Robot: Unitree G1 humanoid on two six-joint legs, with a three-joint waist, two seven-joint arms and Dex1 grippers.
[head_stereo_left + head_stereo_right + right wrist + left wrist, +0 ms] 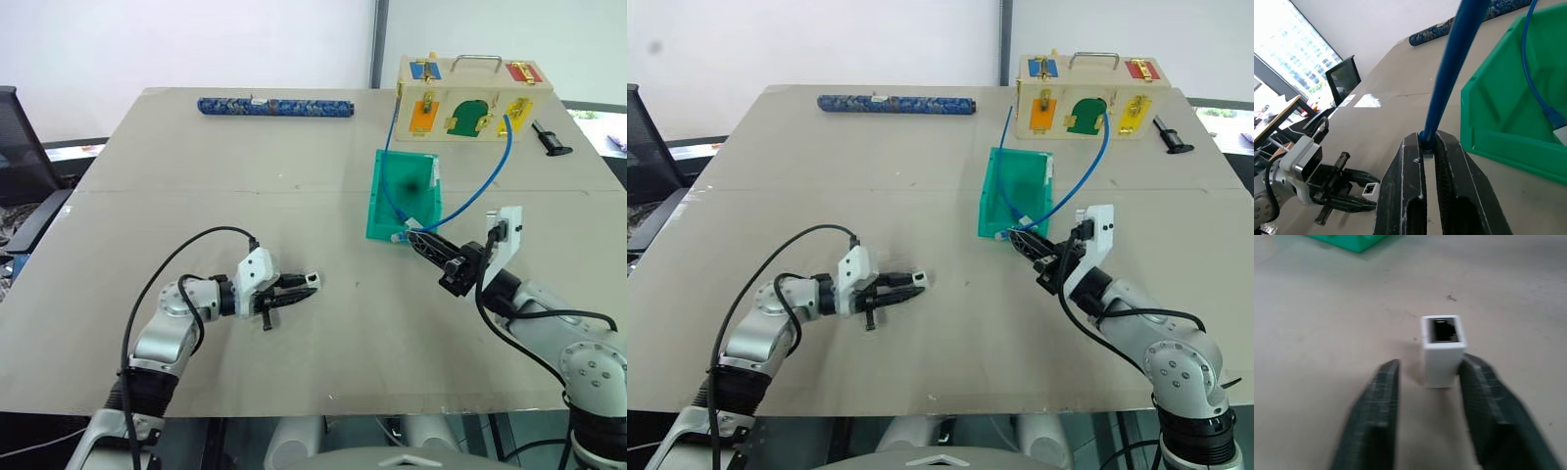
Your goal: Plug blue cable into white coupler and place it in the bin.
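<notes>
**Left gripper closing on the coupler, right gripper holding the cable**

The white coupler (1443, 350) lay on the tabletop (294, 196), well short of the bin (404, 196). The left gripper (300, 286) straddled it, jaws apart, one pad touching. The right gripper (1429, 161), beside the bin's front, was clamped on the blue cable (1452, 68). A good grasp would centre the coupler and leave its socket exposed.

White coupler (1443, 350): small box, dark socket opening exposed, resting on the table between two black fingers. Blue cable (1453, 68): thin, curved, one end clamped, other end sticking up free in the air. Bin: green, open-topped, upright.
</notes>
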